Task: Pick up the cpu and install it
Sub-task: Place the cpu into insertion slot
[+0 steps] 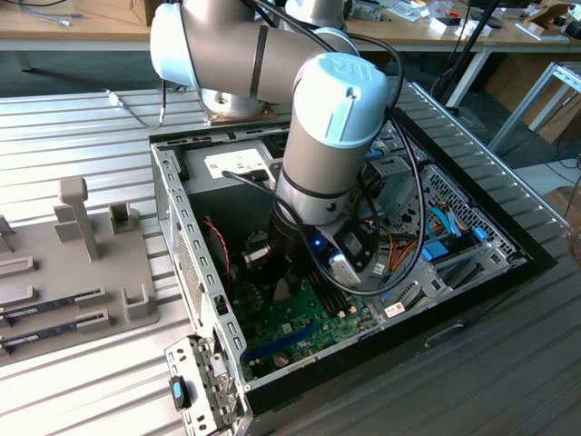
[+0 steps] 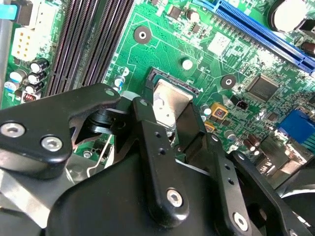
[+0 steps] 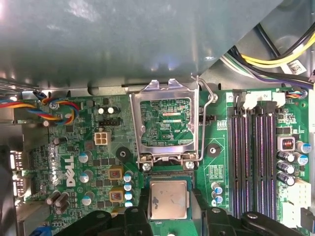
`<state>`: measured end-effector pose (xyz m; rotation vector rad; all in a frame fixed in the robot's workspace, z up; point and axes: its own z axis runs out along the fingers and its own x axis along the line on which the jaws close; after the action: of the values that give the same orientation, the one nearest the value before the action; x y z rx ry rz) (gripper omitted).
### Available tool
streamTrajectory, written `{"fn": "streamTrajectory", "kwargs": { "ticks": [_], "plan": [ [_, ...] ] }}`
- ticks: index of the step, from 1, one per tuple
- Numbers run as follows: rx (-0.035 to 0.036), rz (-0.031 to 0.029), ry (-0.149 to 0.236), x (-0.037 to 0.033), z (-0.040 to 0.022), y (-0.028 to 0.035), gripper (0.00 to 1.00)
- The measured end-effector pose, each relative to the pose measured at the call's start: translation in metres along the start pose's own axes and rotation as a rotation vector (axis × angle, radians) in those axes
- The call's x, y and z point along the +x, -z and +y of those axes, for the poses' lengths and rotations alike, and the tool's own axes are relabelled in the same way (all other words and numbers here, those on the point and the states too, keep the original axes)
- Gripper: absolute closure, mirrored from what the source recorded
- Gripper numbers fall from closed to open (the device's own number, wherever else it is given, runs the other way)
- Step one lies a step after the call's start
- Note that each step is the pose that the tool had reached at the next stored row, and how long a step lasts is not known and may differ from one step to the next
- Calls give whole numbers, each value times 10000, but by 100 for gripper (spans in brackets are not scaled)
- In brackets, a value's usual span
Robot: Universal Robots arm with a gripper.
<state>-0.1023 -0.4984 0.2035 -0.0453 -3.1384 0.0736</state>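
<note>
The cpu (image 3: pixel 169 199) is a small silvery square chip with a thin green rim. It sits between my gripper's (image 3: pixel 169 202) two black fingers (image 3: pixel 144 209), which press on its opposite sides. In the second wrist view the cpu (image 2: pixel 170 103) hangs low over the dark socket (image 2: pixel 170 78) on the green motherboard (image 2: pixel 211 54); whether it touches the socket I cannot tell. The socket's metal load plate (image 3: pixel 165 123) stands flipped open beside it. In the exterior view the arm (image 1: pixel 327 136) reaches down into the open computer case (image 1: pixel 182 227).
Long dark memory slots (image 3: pixel 253 157) run beside the socket. A blue expansion slot (image 2: pixel 266 29) lies further off. Cable bundles (image 3: pixel 275 59) and the case's metal wall (image 3: pixel 123 39) are close by. A grey holder tray (image 1: pixel 54 309) with memory sticks lies at the exterior view's left.
</note>
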Motion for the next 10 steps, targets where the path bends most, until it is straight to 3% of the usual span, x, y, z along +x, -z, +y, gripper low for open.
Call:
{"fn": "streamTrajectory", "kwargs": {
  "ticks": [10],
  "plan": [
    [1,1,-7,16,9,-7,54]
  ]
}}
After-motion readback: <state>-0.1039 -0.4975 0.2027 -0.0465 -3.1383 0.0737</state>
